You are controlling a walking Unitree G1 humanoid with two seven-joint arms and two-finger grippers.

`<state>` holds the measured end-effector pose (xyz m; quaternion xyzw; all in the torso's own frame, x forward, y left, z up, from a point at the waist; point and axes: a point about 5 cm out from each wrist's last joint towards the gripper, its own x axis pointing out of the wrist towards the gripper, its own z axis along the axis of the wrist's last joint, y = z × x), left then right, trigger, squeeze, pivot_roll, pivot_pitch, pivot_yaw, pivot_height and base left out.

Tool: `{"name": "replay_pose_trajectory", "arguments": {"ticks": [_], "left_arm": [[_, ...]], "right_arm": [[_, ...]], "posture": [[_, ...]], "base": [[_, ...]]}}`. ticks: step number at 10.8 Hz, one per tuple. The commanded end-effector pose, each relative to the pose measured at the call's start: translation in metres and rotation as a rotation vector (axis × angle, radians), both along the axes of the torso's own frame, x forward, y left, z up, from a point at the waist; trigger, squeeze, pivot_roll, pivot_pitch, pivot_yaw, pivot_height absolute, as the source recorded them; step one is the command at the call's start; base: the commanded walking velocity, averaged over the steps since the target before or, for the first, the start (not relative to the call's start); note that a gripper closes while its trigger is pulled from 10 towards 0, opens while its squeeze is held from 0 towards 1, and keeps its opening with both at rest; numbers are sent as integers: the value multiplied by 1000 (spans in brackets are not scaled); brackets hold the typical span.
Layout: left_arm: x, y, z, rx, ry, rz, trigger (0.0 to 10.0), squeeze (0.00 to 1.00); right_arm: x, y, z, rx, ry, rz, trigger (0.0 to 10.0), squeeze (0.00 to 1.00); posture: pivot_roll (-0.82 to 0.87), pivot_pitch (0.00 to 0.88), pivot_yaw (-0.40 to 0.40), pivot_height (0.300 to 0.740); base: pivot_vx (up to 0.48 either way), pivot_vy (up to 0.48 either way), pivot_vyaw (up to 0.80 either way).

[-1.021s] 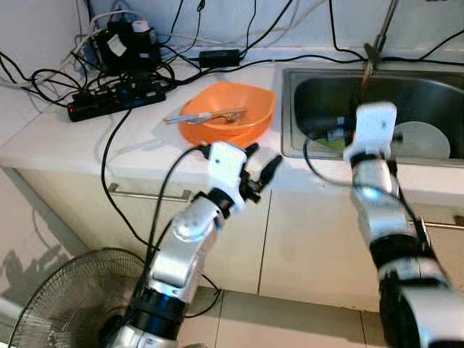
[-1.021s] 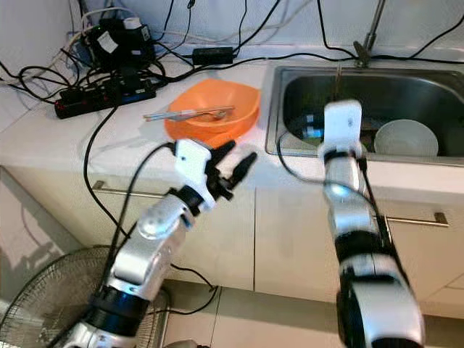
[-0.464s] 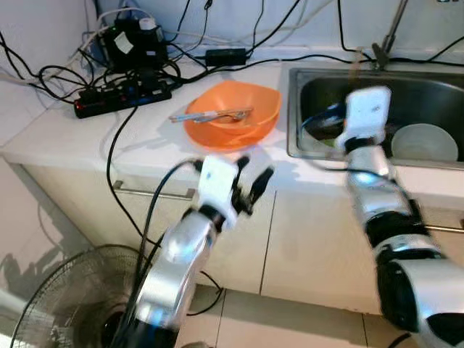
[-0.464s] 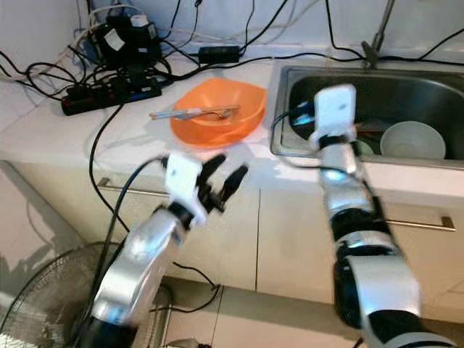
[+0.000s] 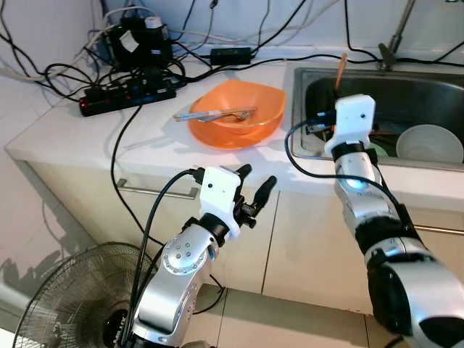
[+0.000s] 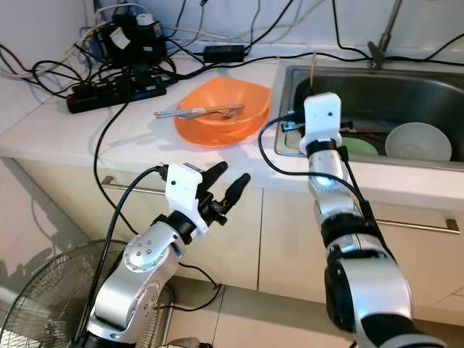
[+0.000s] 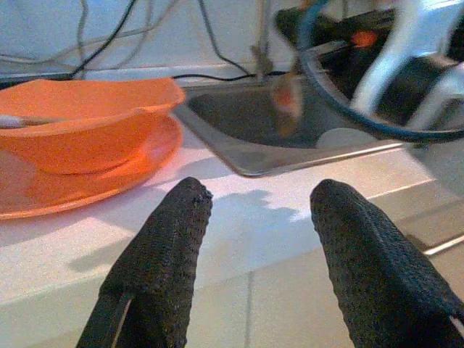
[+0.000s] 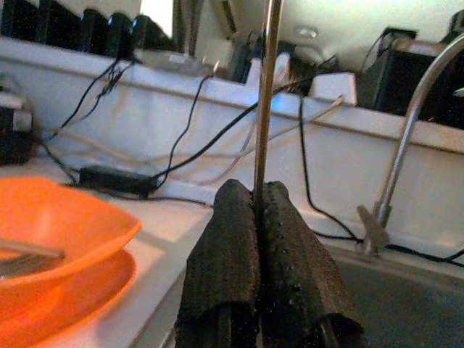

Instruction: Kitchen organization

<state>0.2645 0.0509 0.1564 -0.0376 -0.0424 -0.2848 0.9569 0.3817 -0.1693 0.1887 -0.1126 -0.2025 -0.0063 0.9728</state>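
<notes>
My right gripper (image 8: 259,199) is shut on the thin handle of a brown wooden spoon that stands upright. It hovers over the left edge of the steel sink (image 5: 301,148), where the handle (image 5: 338,69) pokes up above the white wrist block. An orange bowl (image 5: 239,116) rests on an orange plate on the white counter, with a fork and another utensil (image 5: 214,114) lying across it. My left gripper (image 5: 255,181) is open and empty, held in front of the counter edge below the bowl. In the sink lie a white bowl (image 5: 429,143) and a green item (image 6: 359,147).
A black power strip (image 5: 127,98) and a tangle of cables fill the counter's back left. The faucet (image 5: 396,32) rises behind the sink. A floor fan (image 5: 61,308) stands low on the left, by the cabinet with its bar handle (image 5: 156,192).
My right gripper has moved left with the spoon, from over the sink basin to its left edge. The left gripper dipped and came back, still open. The camera shifted slightly.
</notes>
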Motion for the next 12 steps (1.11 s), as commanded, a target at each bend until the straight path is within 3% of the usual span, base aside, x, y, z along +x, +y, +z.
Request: {"name": "replay_pose_trajectory", "arguments": {"ticks": [1, 4, 5, 6, 8, 10, 12], "left_arm": [[9, 8, 1, -5, -19, 84, 10000, 0], [33, 22, -7, 40, -69, 230, 10000, 0], [40, 27, -6, 52, -131, 292, 10000, 0], [43, 30, -10, 28, -128, 323, 10000, 0], [49, 37, -20, 51, -161, 417, 10000, 0], [55, 38, -22, 20, -150, 435, 10000, 0], [63, 49, -18, 4, -182, 472, 10000, 0]], "right_arm": [[-4, 1, 6, 40, -65, 0, 10000, 0], [-24, -4, -6, 55, -100, -28, 10000, 0], [-33, -3, -16, 65, -93, -39, 10000, 0], [-39, -3, -21, 80, -93, -54, 10000, 0], [-44, 5, -26, 75, -82, -62, 10000, 0], [-44, 11, -24, 75, -95, -60, 10000, 0], [-44, 13, -16, 72, -127, -69, 10000, 0]], "posture": [[155, 31, 67, 740], [96, 0, 63, 740], [82, 0, 67, 740], [77, 0, 69, 740], [64, 0, 77, 740], [74, 0, 79, 740], [69, 0, 86, 740]], "base": [[0, 0, 0], [0, 0, 0], [0, 0, 0], [0, 0, 0], [0, 0, 0], [0, 0, 0], [0, 0, 0]]}}
